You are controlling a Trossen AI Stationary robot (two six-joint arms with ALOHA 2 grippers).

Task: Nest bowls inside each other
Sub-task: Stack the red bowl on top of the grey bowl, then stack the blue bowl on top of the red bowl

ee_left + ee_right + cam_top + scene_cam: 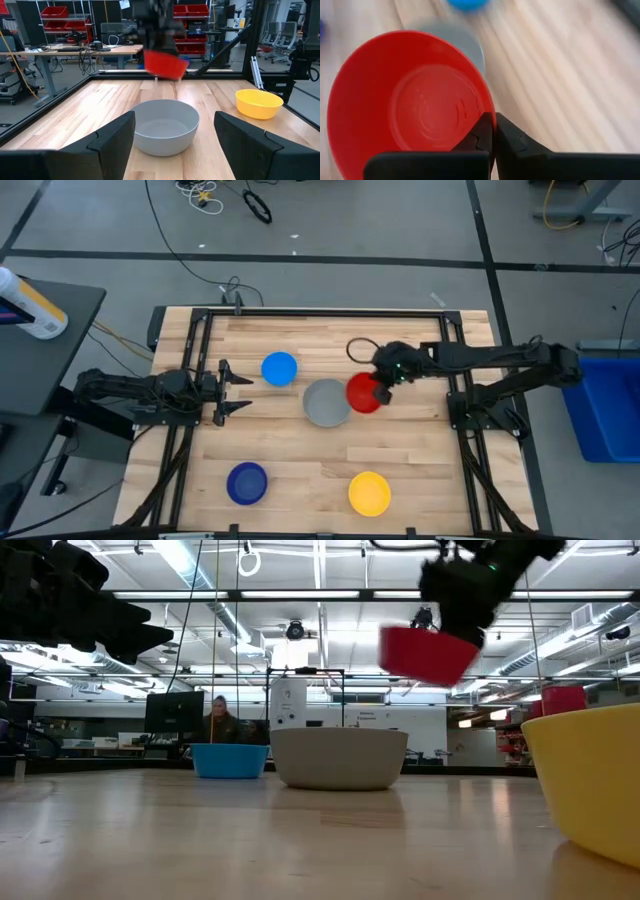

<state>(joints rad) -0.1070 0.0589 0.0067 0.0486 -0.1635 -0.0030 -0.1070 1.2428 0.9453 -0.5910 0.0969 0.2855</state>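
My right gripper (383,388) is shut on a red bowl (364,393) and holds it in the air just right of the grey bowl (326,402), which stands on its base mid-table. A light blue bowl (279,368) stands farther back to the left. Near the front edge stand a dark blue bowl (247,483) and a yellow bowl (369,493). At the table's left side my left gripper (235,392) waits open and level, facing the grey bowl (165,127). My right gripper pinches the red bowl's rim (491,114) with one finger inside the bowl and one outside. The fingers slant down from the table's right side. The bowl (428,654) hangs clear of the table, tilted, with its mouth facing up toward the gripper.
Black frame rails (200,370) run along the table's left and right sides. A blue bin (610,405) stands off the right edge, and a bottle (30,305) lies on a dark side table at the left. A person (218,720) sits in the room beyond.
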